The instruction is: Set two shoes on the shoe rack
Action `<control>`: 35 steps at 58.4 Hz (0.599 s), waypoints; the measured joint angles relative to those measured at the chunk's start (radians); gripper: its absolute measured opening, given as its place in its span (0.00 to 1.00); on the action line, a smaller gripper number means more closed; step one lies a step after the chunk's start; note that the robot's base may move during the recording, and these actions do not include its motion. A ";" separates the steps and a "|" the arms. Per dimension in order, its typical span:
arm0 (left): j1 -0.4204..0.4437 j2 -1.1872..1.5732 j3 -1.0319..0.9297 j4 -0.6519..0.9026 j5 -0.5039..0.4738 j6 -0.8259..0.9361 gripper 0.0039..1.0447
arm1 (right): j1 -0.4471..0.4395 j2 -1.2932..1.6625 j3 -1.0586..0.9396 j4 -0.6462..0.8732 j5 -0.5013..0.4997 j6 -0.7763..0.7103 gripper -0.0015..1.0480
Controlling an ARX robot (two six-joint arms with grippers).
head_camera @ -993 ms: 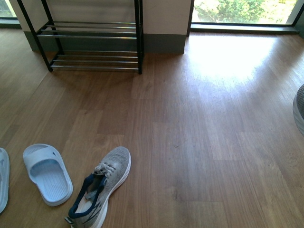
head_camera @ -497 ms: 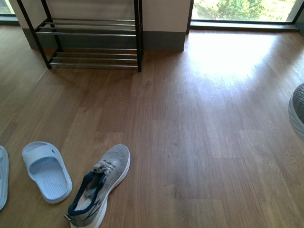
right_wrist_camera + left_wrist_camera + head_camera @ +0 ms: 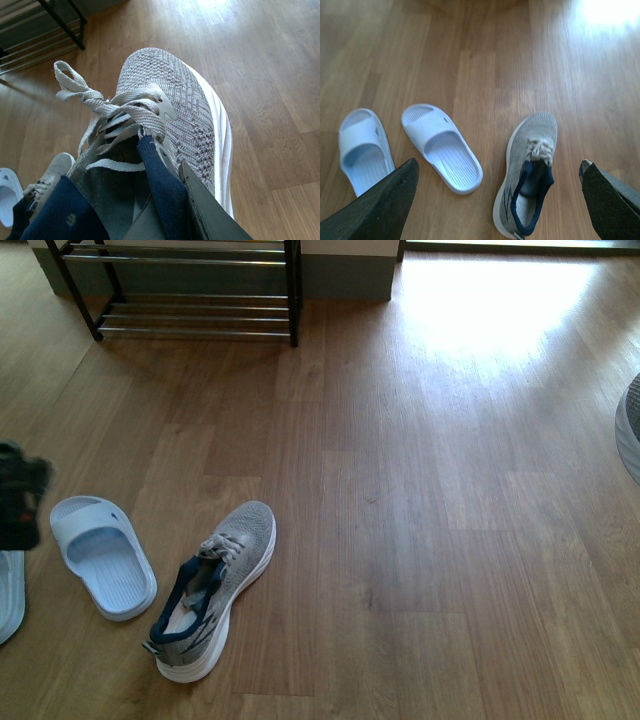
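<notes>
One grey sneaker [image 3: 215, 590] lies on the wood floor, toe pointing away; it also shows in the left wrist view [image 3: 530, 170]. My left gripper [image 3: 498, 165] is open above it, fingers [image 3: 385, 200] wide apart; in the front view it is a dark blur [image 3: 20, 495] at the left edge. My right gripper [image 3: 165, 200] is shut on the navy collar of the other grey sneaker [image 3: 175, 100] and holds it off the floor; its toe shows at the front view's right edge [image 3: 630, 430]. The shoe rack [image 3: 190, 300] stands far left against the wall.
Two pale blue slides lie left of the floor sneaker, one beside it [image 3: 103, 558] and one at the left edge [image 3: 8, 595]; both show in the left wrist view [image 3: 442, 147]. Bright sunlight falls on the floor at the far right.
The front view has tipped down, so the rack sits higher in the frame. My left gripper has come into view at the left edge. The held sneaker stays at the right edge.
</notes>
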 joint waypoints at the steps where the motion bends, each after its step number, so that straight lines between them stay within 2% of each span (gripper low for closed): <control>1: -0.001 0.028 0.008 0.005 0.001 0.003 0.91 | 0.000 0.000 0.000 0.000 0.000 0.000 0.01; 10: -0.023 0.367 0.129 0.043 0.032 0.026 0.91 | 0.000 0.000 0.000 0.000 -0.001 0.000 0.01; 22: -0.046 0.686 0.289 0.038 0.064 0.025 0.91 | 0.000 0.000 0.000 0.000 0.000 0.000 0.01; 35: -0.036 0.876 0.430 0.003 0.060 0.023 0.91 | 0.000 0.000 0.000 0.000 0.000 0.000 0.01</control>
